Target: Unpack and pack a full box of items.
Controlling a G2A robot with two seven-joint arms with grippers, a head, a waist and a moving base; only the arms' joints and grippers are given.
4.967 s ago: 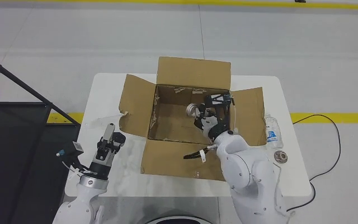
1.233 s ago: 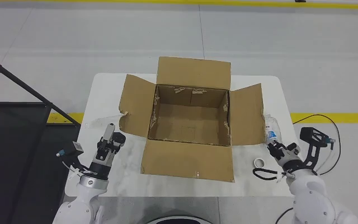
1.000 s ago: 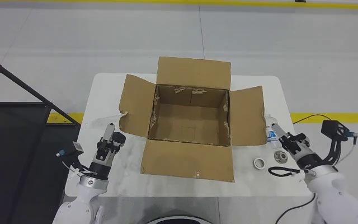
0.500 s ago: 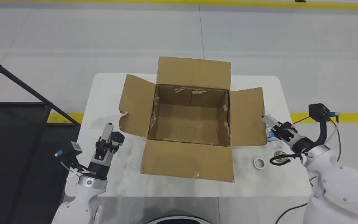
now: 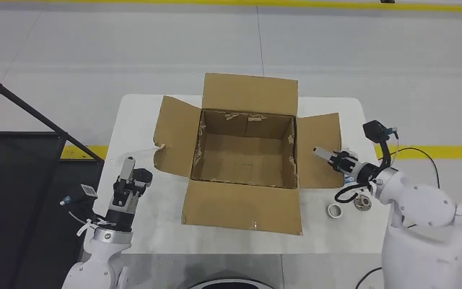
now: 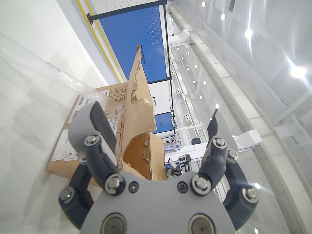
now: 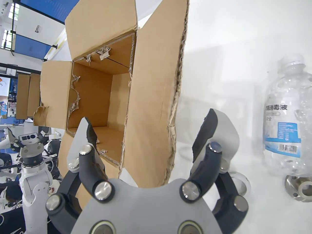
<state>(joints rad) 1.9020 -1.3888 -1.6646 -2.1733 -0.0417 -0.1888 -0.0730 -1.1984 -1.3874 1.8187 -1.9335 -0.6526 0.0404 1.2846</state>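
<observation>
The open cardboard box [image 5: 245, 155] stands mid-table with all flaps spread and nothing showing on its floor [image 7: 97, 108]. My right gripper [image 5: 328, 157] hovers open and empty over the box's right flap [image 7: 156, 79]. Beside that flap a clear plastic bottle [image 7: 284, 113] lies on the table, with a metal fitting [image 5: 363, 202] and a white tape ring [image 5: 335, 210] close to it. My left gripper [image 5: 132, 167] stands open and empty near the table's front left corner, facing the torn left flap [image 6: 139, 113].
The white table [image 5: 144, 115] has bare room left of the box and in front of it. A black frame [image 5: 36, 123] stands off the table's left side. A black cable [image 5: 426, 162] runs past the right edge.
The right arm swung from the table's front right corner inward to the box's right flap, leaving the tape ring on the table. The left arm drew back slightly toward the front left.
</observation>
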